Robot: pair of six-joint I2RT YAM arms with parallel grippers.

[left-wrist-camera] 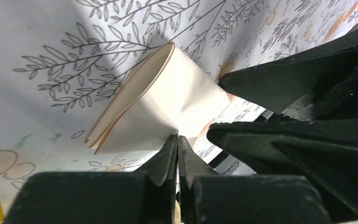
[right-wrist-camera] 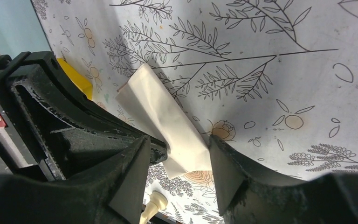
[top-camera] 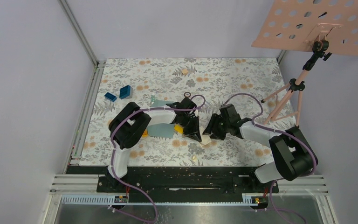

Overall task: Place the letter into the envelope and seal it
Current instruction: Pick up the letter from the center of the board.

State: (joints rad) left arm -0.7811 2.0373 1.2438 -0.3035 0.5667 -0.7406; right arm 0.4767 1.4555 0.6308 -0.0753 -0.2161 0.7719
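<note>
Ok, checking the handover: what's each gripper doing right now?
Left gripper: closed, pinching the folded letter.
Right gripper: open, the letter between its jaws.

From above, the white-and-black left arm [top-camera: 156, 113] covers much of the flat teal paper envelope [top-camera: 162, 131] (two patches show). The folded cream paper letter [top-camera: 207, 139] is a mere sliver, its shape seemingly unreadable there.
</note>
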